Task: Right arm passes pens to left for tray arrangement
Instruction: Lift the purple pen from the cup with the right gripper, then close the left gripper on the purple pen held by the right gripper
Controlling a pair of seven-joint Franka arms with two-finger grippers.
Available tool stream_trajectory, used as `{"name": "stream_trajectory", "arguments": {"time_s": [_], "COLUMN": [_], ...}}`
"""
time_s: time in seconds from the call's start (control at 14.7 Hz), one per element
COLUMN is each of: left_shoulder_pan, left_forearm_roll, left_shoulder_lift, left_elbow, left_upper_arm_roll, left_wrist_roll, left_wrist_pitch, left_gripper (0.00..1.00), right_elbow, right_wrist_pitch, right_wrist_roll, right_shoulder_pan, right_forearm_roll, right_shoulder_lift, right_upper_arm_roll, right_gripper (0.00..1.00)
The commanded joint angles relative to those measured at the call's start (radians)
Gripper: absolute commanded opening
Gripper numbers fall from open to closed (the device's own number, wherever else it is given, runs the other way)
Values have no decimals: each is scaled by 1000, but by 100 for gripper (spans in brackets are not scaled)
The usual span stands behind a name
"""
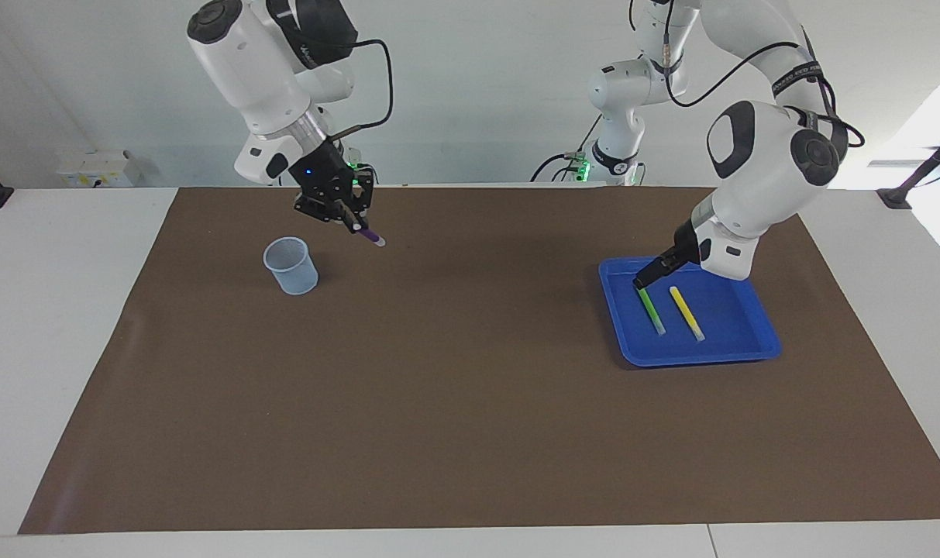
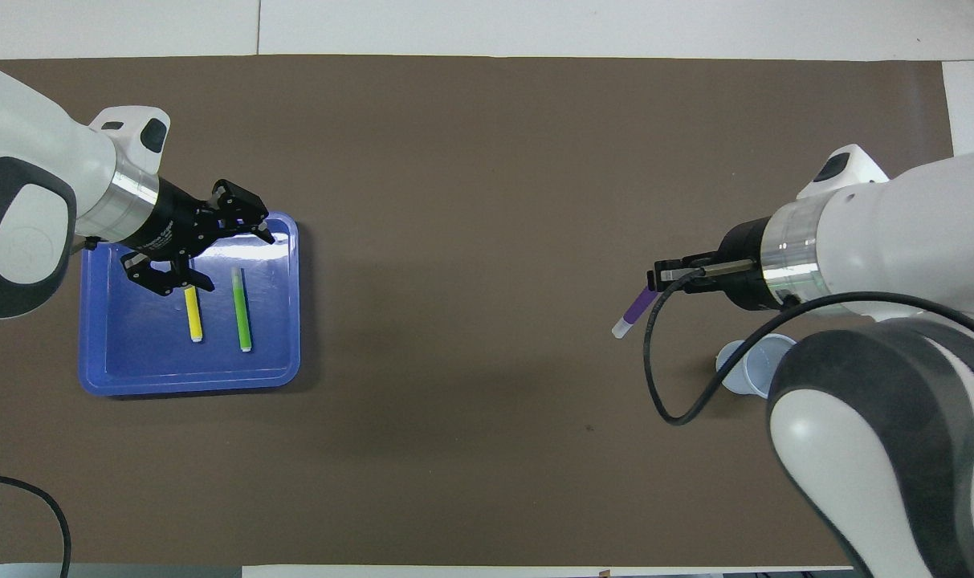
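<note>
One purple pen (image 1: 369, 235), pinched by the right gripper (image 1: 349, 218), slants pale tip downward; left gripper (image 2: 205, 250) spread.

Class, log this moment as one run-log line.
right gripper: holds purple pen | left gripper: open over tray | green pen, yellow pen: in tray
</note>
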Motion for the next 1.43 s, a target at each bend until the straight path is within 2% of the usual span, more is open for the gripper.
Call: {"name": "stream_trajectory", "arguments": {"time_s": [0.0,0.27,0.61,0.82,0.95,1.36], "left_shoulder_pan": [-6,-8,-37,-95,-106,-220], "left_forearm_roll": [-112,-275,-480,-488,-488,-485], "left_shoulder_lift": [-56,-91,-156,-171,-174,-243], "left_elbow": [14,0,-139,-181,-182,-276], "left_upper_arm_roll": [-38,-87,-116,-116,-118,-116], "left_wrist_roll": [-280,-628,-957,-1116,-1161,-1145], "left_wrist_pitch": [-22,38,222,326,331,427], "left_gripper": [100,100,100,100,100,100], "right_elbow": [-58,-85,-117,-126,-141,-155], "right_wrist_pitch": [95,254,408,434,446,448], "right_wrist_roll": [200,554,889,943,965,951], "right_shoulder_pan": [62,162,254,266,268,268], "right_forearm_roll": [45,108,153,173,199,199], "right_shoulder_lift": [-22,-26,-27,-29,-32,-41], "right_upper_arm_roll": [-1,-1,-1,-1,-1,-1], "right_gripper": [0,0,0,0,0,0]}}
